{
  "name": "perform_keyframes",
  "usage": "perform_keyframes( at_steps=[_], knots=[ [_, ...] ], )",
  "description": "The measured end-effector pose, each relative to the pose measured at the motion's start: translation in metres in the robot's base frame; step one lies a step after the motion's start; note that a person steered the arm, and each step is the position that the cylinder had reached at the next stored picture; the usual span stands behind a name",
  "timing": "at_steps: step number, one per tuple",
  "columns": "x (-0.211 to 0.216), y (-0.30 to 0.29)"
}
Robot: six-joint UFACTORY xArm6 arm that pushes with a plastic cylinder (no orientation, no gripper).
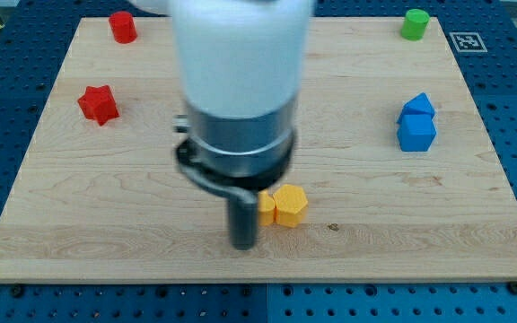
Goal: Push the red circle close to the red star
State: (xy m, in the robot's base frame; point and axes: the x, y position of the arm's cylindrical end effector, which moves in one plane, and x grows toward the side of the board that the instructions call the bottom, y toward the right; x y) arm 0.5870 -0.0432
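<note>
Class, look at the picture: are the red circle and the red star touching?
Apart. The camera view shows bare board plainly between the red circle and the red star.

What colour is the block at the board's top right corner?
Green; the round block shows clearly in the camera view.

The wooden desk [151,233] carries 2 red blocks at the view's upper left: a red circle [122,27] and below it a red star [99,104]. A green cylinder [414,24] sits top right, 2 touching blue blocks [416,124] below it, and yellow blocks [284,205], perhaps 2, near the bottom centre.
</note>
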Motion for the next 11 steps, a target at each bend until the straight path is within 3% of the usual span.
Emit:
perform_keyframes(
  at_steps=[1,3,4,8,9,10,11],
  knots=[
    [-0.015,-0.078],
    [-0.110,-0.235],
    [-0.172,-0.244],
    [-0.186,-0.116],
    [-0.190,-0.136],
    [-0.227,-0.220],
    [-0.283,-0.261]
  ],
)
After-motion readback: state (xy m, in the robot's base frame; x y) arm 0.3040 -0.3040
